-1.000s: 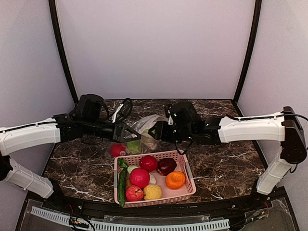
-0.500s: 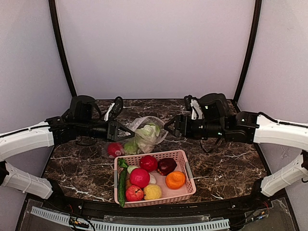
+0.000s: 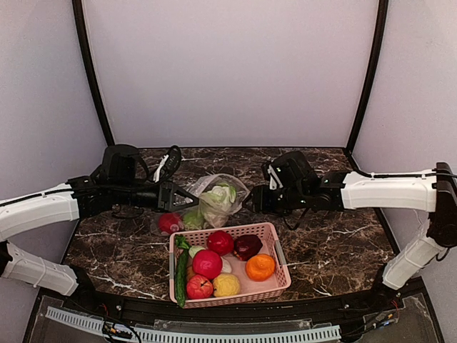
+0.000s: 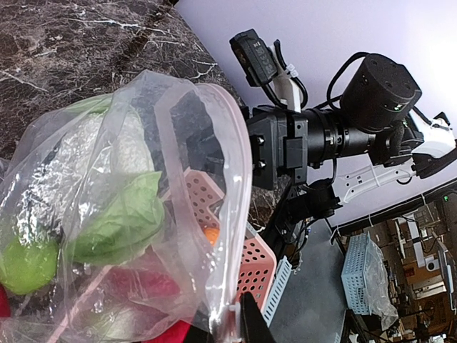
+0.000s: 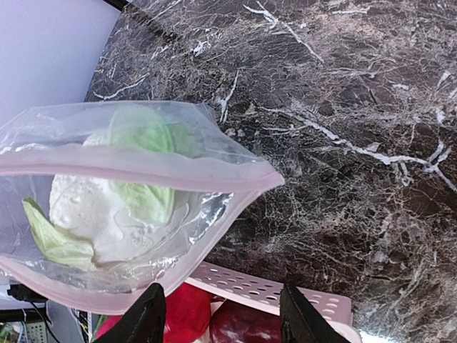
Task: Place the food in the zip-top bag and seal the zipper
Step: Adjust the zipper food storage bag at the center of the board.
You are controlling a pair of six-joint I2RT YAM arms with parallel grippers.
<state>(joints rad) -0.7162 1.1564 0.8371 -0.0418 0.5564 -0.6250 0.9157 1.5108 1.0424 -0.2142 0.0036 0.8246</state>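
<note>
A: Where is the zip-top bag [image 3: 218, 194] seen?
B: At the pink basket's [image 3: 246, 293] twelve o'clock, cabbage [image 5: 107, 214] inside, its rim pinched by the closed left gripper [image 3: 187, 199].
A: The right gripper [image 5: 223, 318]?
B: Spread apart, nothing gripped, at the bag's three o'clock.

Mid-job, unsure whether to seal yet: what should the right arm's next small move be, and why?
Probably dip the right gripper, jaws open, to the dark red fruit nearby. The left gripper holds the zip-top bag mouth open, and the basket holds more pieces.
</note>
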